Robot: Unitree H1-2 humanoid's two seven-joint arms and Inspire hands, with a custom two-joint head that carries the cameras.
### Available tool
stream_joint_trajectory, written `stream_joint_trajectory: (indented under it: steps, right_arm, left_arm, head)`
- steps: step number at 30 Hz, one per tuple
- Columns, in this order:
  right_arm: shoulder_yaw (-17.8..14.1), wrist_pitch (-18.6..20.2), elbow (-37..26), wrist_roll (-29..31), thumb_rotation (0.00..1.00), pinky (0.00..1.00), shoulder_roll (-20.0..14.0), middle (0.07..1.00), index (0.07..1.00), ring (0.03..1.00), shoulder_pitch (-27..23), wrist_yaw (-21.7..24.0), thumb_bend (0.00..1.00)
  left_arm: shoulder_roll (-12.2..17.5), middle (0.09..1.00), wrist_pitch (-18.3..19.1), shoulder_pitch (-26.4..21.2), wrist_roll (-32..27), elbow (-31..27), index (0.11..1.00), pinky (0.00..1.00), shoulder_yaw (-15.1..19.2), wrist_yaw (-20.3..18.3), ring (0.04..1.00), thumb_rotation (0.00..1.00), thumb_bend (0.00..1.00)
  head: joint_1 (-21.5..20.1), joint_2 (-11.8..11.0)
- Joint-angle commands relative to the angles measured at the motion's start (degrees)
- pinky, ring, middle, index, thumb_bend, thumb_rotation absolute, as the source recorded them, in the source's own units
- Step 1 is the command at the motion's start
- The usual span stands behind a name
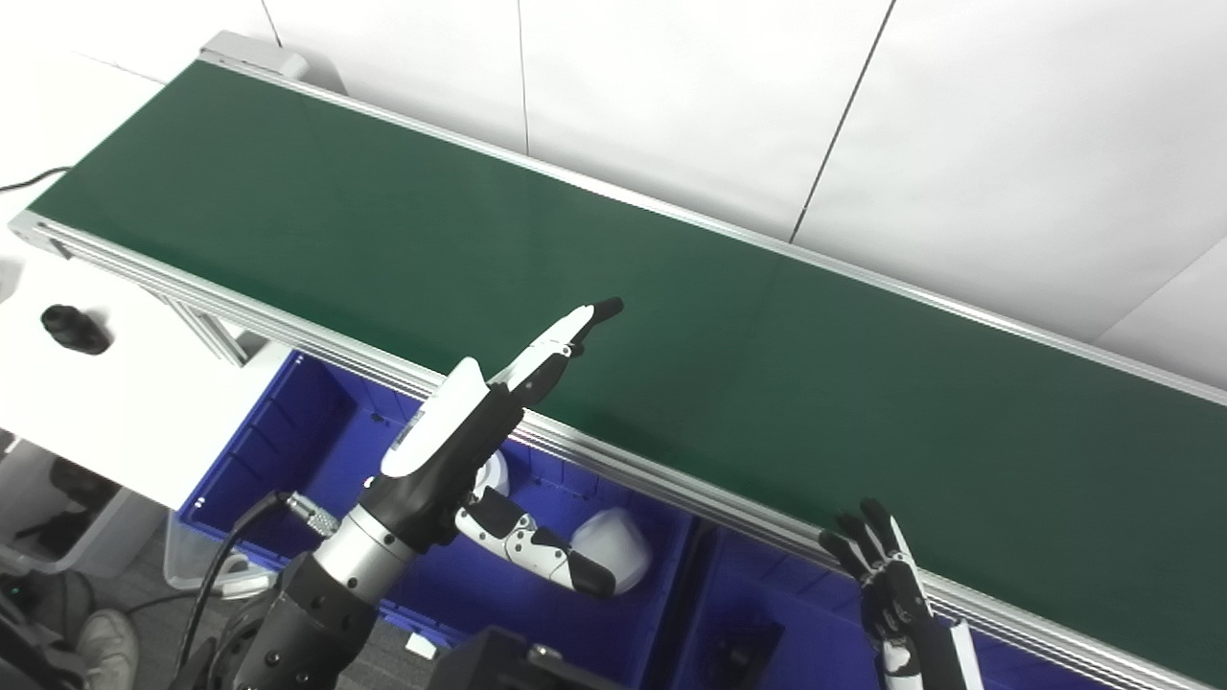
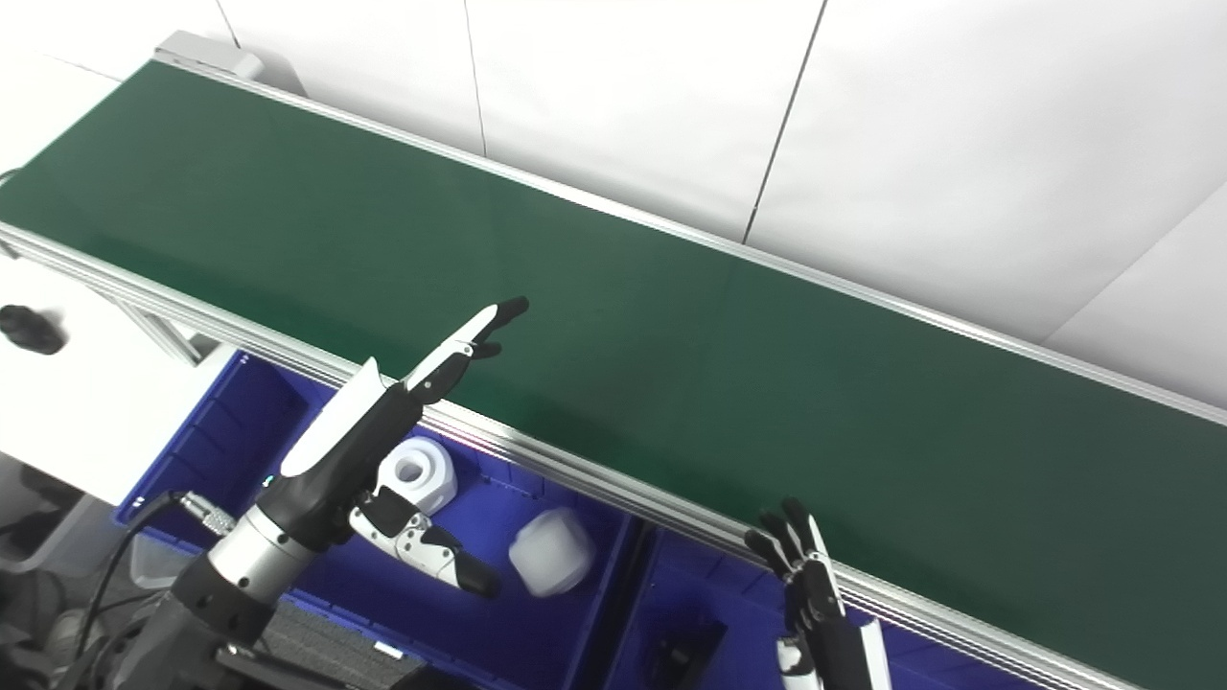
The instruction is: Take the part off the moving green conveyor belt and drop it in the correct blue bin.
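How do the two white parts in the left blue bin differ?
The white part with a hole lies nearer the belt, right by the left hand, its round opening facing up. The rounded white part lies apart to the right and shows no hole. Both are white and rest in the left blue bin.

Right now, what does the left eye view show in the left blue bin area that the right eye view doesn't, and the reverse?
Both views show a shoe at the bottom left corner, dimmer in the right eye view. Only the right eye view shows the white part with a hole almost whole in the left blue bin; in the left eye view the left hand covers most of it. Both show the bare green belt, a rounded white part, the open left hand over the near rail, and the right hand, fingers spread, at the near rail.
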Motion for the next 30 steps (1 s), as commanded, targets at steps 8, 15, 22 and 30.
stream_joint_trajectory:
  steps: [8, 15, 22, 30]
  right_arm:
    - [0.0, 0.7, -2.3, 0.6, 0.93, 0.97, 0.0, 0.919, 0.972, 0.878, 0.0, 0.5, 0.85]
    - [0.7, 1.2, -2.5, -0.3, 0.91, 0.96, 1.3, 0.912, 0.961, 0.872, -0.3, 0.0, 0.85]
    - [2.8, 3.0, -3.0, -3.3, 0.90, 0.94, 4.6, 0.911, 0.955, 0.876, -0.6, -1.2, 0.84]
    - [5.6, 2.4, -0.8, -8.4, 0.92, 0.91, 8.9, 0.922, 0.959, 0.884, -1.4, -3.6, 0.81]
  left_arm:
    - [0.0, 1.000, -1.1, -0.2, -1.5, -1.0, 1.000, 0.97, 0.2, 0.3, 1.000, 0.56, 1.00]
    - [-5.2, 1.000, -5.3, -3.3, -2.9, 6.3, 1.000, 0.99, -3.8, 2.5, 1.000, 0.72, 1.00]
    - [-6.3, 1.000, -4.2, -4.8, -5.4, 16.7, 1.000, 1.00, -6.5, 1.3, 1.000, 0.82, 1.00]
    - [1.2, 1.000, -6.2, -9.1, -7.0, 23.4, 1.000, 0.98, -7.1, -2.0, 1.000, 0.84, 1.00]
  head:
    - [-0.4, 0.1]
    - [-6.4, 0.8]
    - [-16.8, 1.7]
    - [-28.4, 1.9]
